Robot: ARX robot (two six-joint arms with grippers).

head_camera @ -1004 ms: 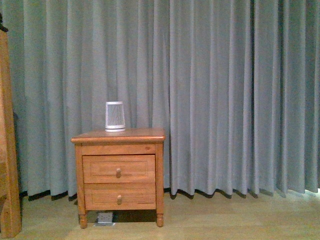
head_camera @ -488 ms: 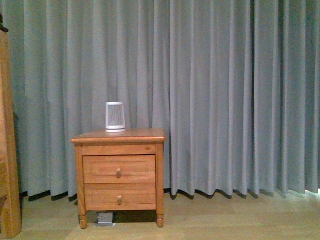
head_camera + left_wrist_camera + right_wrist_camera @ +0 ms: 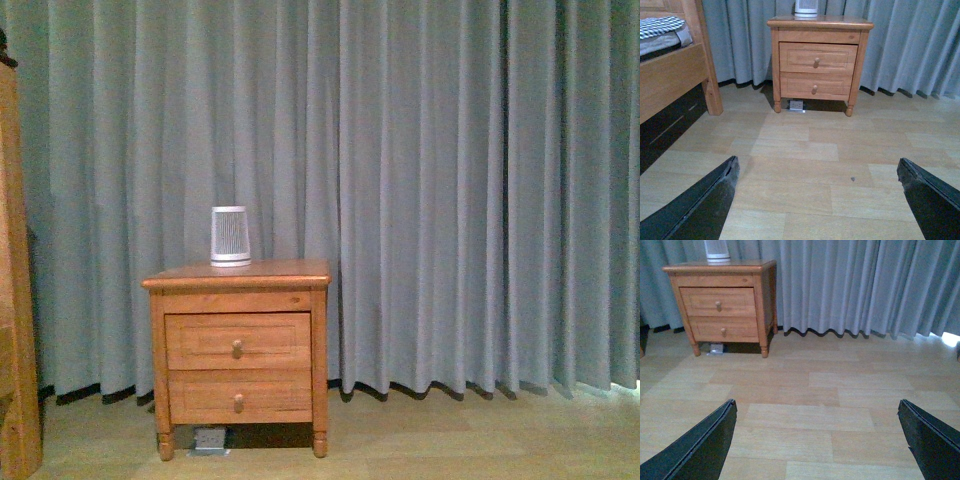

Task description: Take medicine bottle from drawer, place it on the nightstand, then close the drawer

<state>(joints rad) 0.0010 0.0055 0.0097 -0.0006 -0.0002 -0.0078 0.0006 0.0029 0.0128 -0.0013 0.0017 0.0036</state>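
Wide apart and empty, the left end effector hangs over the floor; the right end effector is likewise spread, holding nothing. Floor lies between them and the nightstand, at lower left of the front view. A curtain hangs behind, a bed frame stands at the left edge, and a ribbed device sits on top. The drawer is shut, front facing the camera, long axis horizontal. The bottle cannot be seen.

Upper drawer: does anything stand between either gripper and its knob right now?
Nothing visible does. Only bare floor lies between the open left gripper, the open right gripper and the nightstand, and the knob faces them unobstructed. The drawer is shut; no bottle shows.
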